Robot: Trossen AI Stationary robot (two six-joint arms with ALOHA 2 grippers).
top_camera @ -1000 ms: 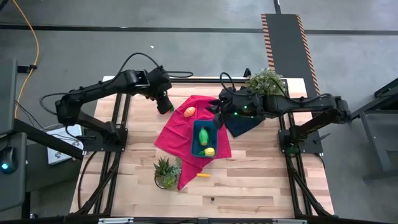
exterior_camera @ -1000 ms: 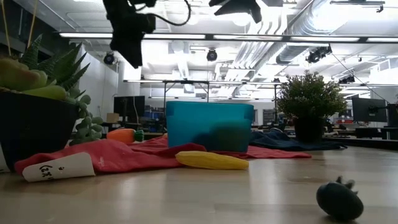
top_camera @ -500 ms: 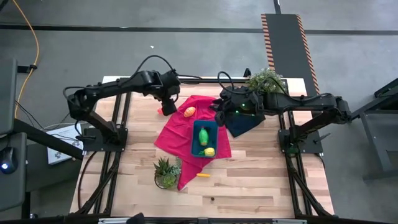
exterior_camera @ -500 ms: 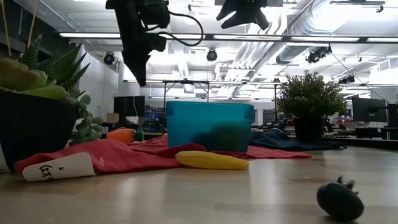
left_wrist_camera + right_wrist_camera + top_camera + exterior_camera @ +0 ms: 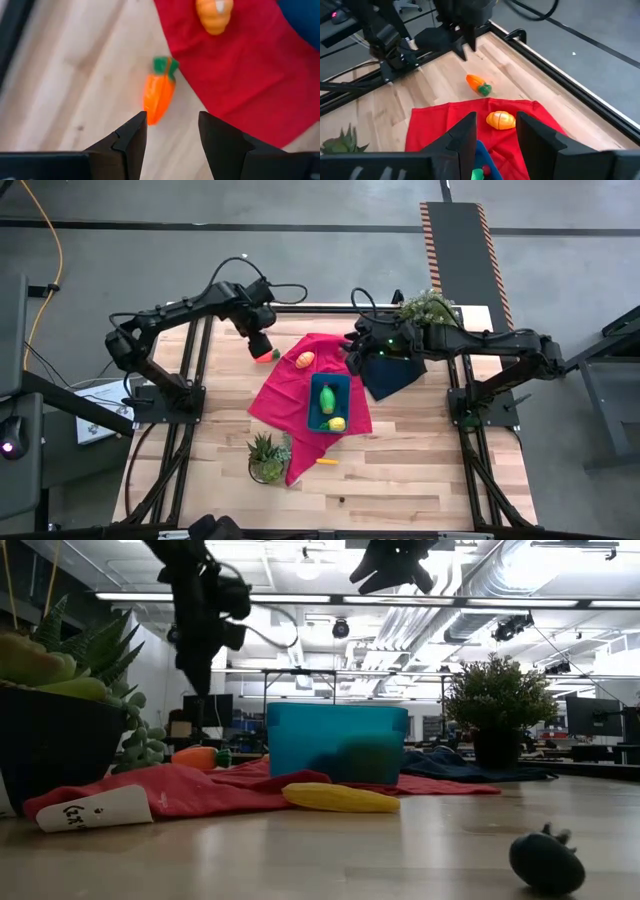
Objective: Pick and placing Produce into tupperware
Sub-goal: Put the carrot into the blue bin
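Observation:
The teal tupperware [image 5: 328, 402] sits on a red cloth [image 5: 300, 390] and holds a green piece [image 5: 327, 396] and a yellow piece [image 5: 337, 423]. An orange carrot [image 5: 159, 95] with a green top lies on the bare wood beside the cloth's far left edge. My left gripper [image 5: 171, 125] hangs open just above the carrot, touching nothing. A yellow-orange fruit [image 5: 305, 359] rests on the cloth. A yellow corn [image 5: 326, 462] lies on the wood near the cloth's near edge. My right gripper [image 5: 496, 130] is open and held high over the far end of the cloth.
A small potted plant [image 5: 268, 457] stands at the cloth's near left corner and a bigger plant [image 5: 428, 308] at the far right. A navy cloth [image 5: 392, 375] lies right of the tub. A dark round toy [image 5: 545, 858] sits on the wood near the low camera.
My left gripper has come down from high over the table toward the carrot, staying open. The produce, tub and cloths have not moved.

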